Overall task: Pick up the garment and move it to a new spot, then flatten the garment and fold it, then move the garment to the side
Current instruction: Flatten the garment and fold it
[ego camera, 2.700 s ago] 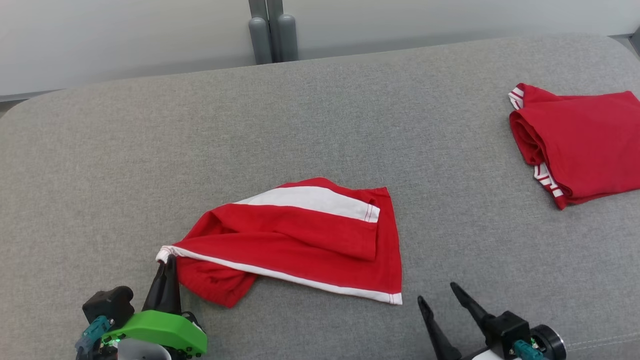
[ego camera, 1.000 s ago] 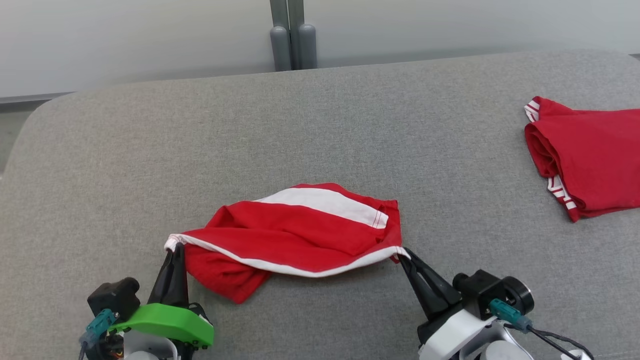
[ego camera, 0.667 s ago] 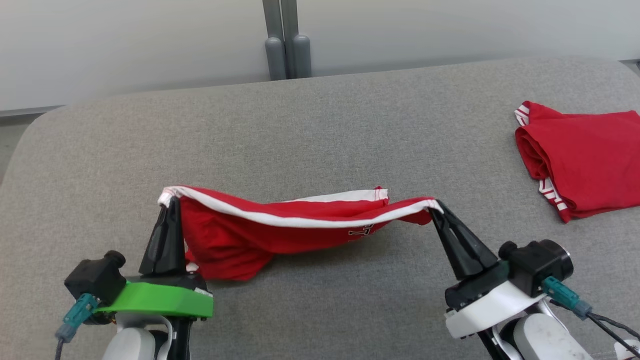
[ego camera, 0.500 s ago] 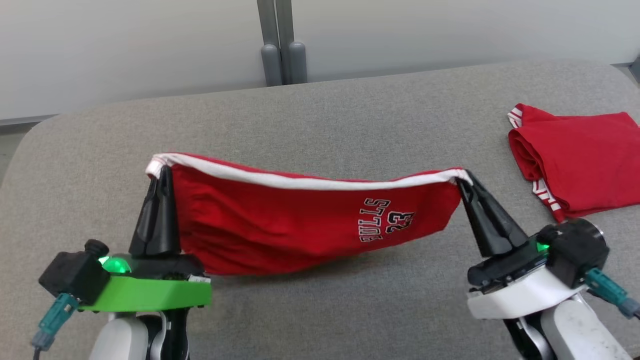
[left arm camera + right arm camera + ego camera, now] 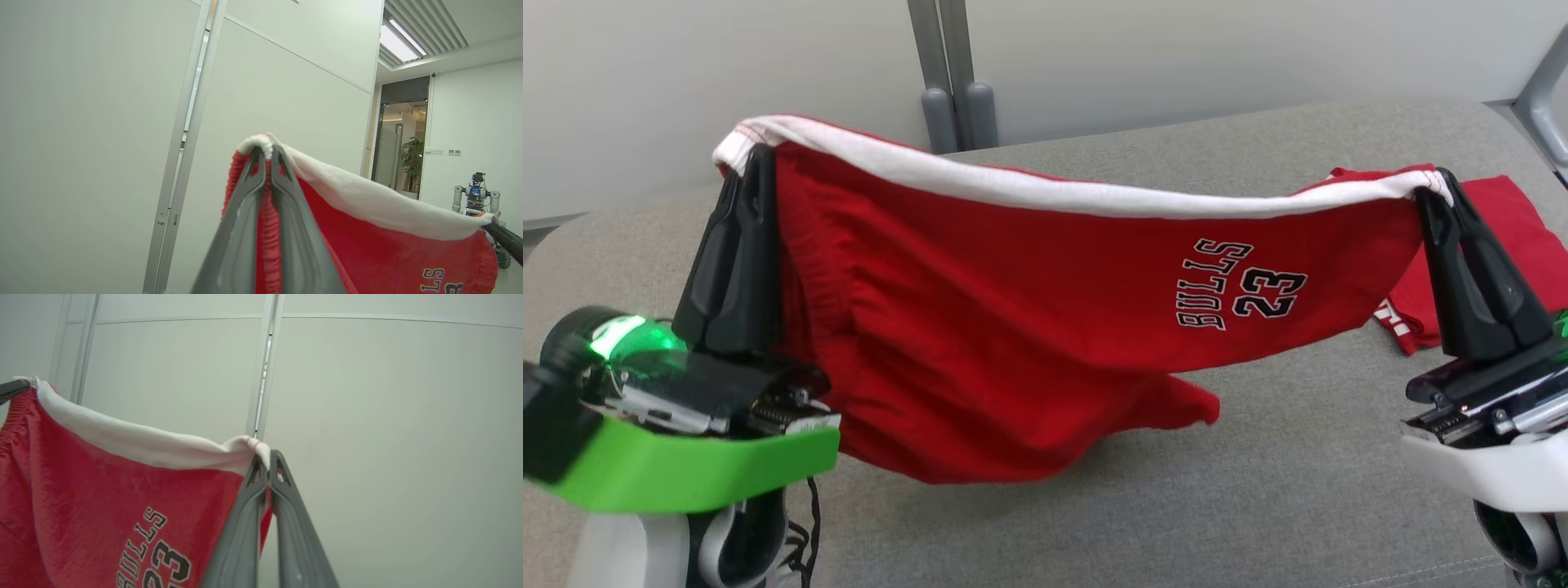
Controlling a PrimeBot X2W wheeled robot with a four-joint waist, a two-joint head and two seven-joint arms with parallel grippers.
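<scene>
The left gripper and right gripper, each clamped on a corner, now hold the shorts higher and wider over the couch.

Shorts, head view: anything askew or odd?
Yes. The shorts hang sideways: the BULLS 23 print reads rotated, and the white edge sags between the left gripper and the right gripper. No damage visible.

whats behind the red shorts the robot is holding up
Behind the shorts lies the grey couch, and a second red garment peeks out by their right end. Its left part and the couch behind the cloth are covered.
</scene>
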